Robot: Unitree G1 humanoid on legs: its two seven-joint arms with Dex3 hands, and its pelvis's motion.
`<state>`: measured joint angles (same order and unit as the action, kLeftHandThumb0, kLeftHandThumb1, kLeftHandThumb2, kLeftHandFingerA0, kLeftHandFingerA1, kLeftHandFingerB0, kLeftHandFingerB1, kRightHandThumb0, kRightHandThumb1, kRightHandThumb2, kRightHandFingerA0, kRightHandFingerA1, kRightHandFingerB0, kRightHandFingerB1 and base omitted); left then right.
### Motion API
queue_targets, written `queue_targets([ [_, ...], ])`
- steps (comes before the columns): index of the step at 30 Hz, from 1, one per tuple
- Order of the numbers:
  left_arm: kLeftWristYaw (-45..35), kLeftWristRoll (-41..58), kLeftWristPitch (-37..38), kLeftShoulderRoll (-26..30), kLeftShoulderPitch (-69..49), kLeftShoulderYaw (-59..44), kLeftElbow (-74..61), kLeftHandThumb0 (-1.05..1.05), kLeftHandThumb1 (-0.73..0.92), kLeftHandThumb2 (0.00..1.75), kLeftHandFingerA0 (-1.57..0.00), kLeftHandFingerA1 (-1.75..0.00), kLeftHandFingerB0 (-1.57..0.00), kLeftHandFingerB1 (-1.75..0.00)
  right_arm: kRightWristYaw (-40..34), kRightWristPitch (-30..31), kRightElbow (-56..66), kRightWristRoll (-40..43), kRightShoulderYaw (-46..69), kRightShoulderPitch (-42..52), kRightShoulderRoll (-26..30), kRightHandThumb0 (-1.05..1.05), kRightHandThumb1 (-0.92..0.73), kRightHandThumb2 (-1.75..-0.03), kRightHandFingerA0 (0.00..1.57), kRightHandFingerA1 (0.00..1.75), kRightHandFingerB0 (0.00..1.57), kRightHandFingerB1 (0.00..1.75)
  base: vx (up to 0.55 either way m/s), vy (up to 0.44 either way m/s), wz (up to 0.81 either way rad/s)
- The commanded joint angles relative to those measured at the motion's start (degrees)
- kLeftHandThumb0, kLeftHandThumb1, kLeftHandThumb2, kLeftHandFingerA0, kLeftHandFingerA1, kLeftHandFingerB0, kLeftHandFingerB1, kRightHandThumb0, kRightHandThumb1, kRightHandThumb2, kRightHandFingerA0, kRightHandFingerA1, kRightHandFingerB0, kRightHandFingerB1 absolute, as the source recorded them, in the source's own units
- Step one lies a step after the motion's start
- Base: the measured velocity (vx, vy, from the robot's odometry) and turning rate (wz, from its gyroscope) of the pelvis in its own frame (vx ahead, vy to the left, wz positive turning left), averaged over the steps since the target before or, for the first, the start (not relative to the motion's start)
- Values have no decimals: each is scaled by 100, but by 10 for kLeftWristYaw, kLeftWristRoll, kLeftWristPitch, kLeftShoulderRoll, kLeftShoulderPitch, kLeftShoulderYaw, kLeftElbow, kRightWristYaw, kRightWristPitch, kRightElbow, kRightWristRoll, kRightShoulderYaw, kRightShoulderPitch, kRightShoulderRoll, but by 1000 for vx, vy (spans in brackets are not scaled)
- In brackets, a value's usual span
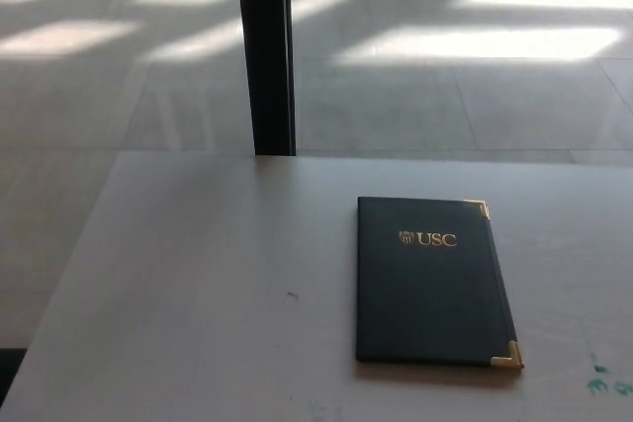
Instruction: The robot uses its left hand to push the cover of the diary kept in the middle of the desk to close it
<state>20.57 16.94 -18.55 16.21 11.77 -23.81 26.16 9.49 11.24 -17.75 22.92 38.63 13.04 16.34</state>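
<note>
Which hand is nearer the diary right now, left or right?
Neither can be ranked: no hand shows in the head view. The diary lies closed on the desk with nothing touching it.

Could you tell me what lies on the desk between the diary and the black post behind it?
Only bare desk; head view shows nothing between the diary and post.

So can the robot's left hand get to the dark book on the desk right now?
Probably yes, though the left hand is out of view just now. The diary lies shut and flat on the desk, and the bare desk to its left has nothing on it to block a reach from that side.
</note>
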Motion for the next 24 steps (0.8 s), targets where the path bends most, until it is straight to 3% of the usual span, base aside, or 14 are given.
queue_targets([
  [1,93,43,140,34,-26,-150,249,-78,78,117,-120,-134,-40,-59,-3,5,-4,5,13,7,21,-99,-89,-68,102,63,76,51,0,0,0],
  [3,84,36,150,34,-27,-150,262,-83,92,71,-106,-147,-78,-62,-2,0,-13,3,13,5,23,-96,-68,-122,101,63,66,53,0,0,0],
  [4,86,31,145,35,-25,-148,265,-84,92,71,-107,-146,-76,-58,-5,-3,-17,0,12,4,24,-99,-89,-68,105,59,78,50,0,0,0],
  [5,88,24,143,39,-14,-143,275,-84,92,72,-108,-139,-76,-58,-12,0,-14,0,12,-6,24,-99,-69,-122,107,62,71,52,0,0,0],
  [8,66,6,140,35,-9,-129,280,-80,92,73,-109,-136,-76,-85,-10,5,-16,4,13,-10,27,-94,-66,-120,102,64,73,55,0,0,0],
  [9,59,1,140,34,-7,-125,282,-79,92,71,-104,-141,-68,-56,-6,3,-19,4,13,-10,28,-98,-89,-68,103,60,77,50,0,0,0],
  [12,43,-10,149,29,-2,-111,291,-79,92,72,-103,-141,-64,-50,0,-5,-27,2,11,-10,31,-98,-90,-68,102,60,78,50,0,0,0],
  [13,38,-21,151,31,1,-98,299,-76,78,109,-106,-126,-58,-70,0,-5,-28,2,11,-11,31,-98,-89,-68,103,60,78,50,0,0,0],
  [15,30,-35,157,34,9,-78,317,-78,92,73,-96,-153,-63,-116,0,-4,-29,4,11,-12,31,-99,-89,-68,102,60,78,49,0,0,0],
  [16,26,-45,149,38,7,-62,317,-78,92,75,-102,-154,-76,-107,-6,9,-6,10,13,-3,26,-92,-68,-121,100,67,71,56,0,0,0],
  [18,26,-40,146,42,8,-58,322,-82,84,78,-101,-153,-69,-77,-5,11,0,9,12,0,27,-98,-90,-68,103,63,76,51,0,0,0],
  [22,28,-36,146,44,0,-53,315,-78,92,73,-101,-148,-65,-63,-7,5,-8,4,9,-2,29,-98,-90,-68,103,60,77,50,0,0,0],
  [23,23,-29,142,46,-2,-58,312,-78,91,73,-104,-153,-68,-127,-7,4,-9,4,9,-2,29,-98,-90,-68,102,61,77,51,0,0,0],
  [24,21,-26,141,46,-2,-59,311,-78,91,73,-104,-153,-68,-127,-6,4,-10,4,9,-2,29,-98,-90,-68,102,61,77,51,0,0,0],
])
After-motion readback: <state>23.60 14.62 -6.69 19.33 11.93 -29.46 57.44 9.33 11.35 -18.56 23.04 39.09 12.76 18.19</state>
